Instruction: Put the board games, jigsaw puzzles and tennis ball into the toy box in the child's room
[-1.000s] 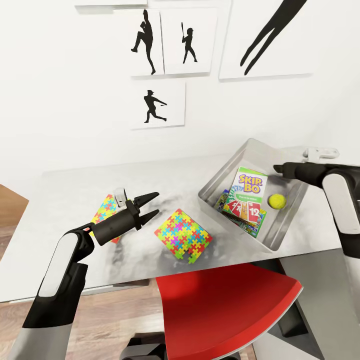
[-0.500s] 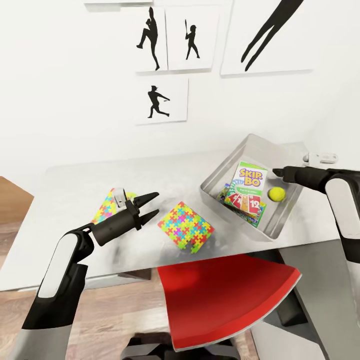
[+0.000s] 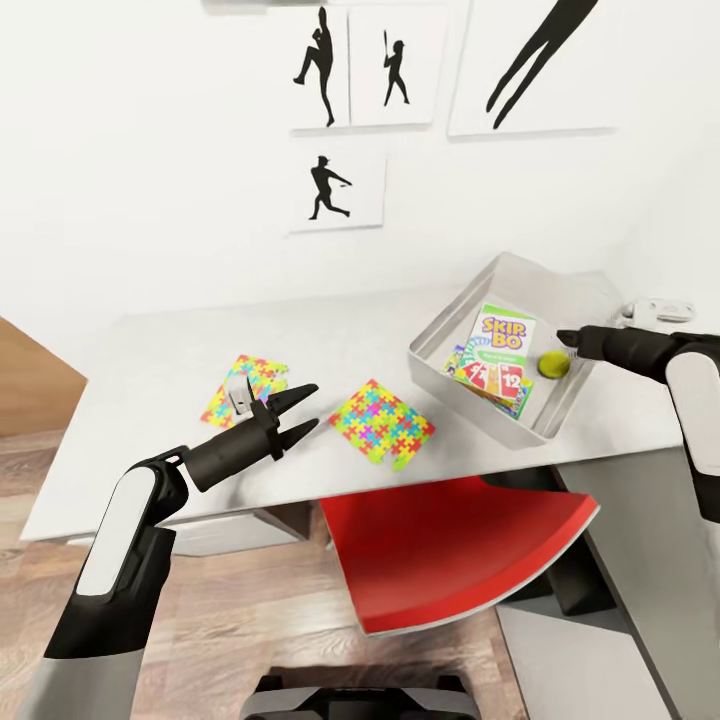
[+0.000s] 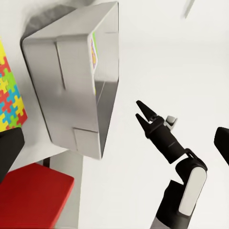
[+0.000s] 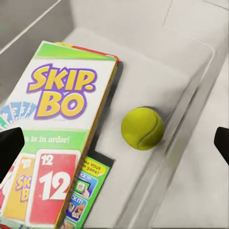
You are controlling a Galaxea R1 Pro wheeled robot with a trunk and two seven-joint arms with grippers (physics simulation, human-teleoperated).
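Observation:
The toy box [image 3: 440,335] stands on the right part of the table [image 3: 150,350]. Inside lie the Skip-Bo board game [image 3: 499,341] on top of another game box [image 5: 90,188], and the tennis ball [image 3: 553,365] beside them. My right gripper [image 3: 563,338] hovers open over the box's far-right rim, above the tennis ball [image 5: 142,128]; its dark fingertips [image 5: 10,143] frame the ball. Two jigsaw puzzles lie flat on the table, one on the left [image 3: 246,388] and one in the middle [image 3: 382,423]. Between the two puzzles, my left gripper [image 3: 308,408] hangs open and empty above the table's front part.
A red chair [image 3: 450,550] is tucked under the table's front edge, below the middle puzzle and the box. A small white part of my right arm shows at the far right of the table. Wood floor [image 3: 250,620] lies in front, and baseball prints [image 3: 335,188] hang on the wall.
The whole picture has shifted: the table looks farther off and more floor shows, so the camera moved. Both arms keep their pose and both grippers stay open. The toys lie as before.

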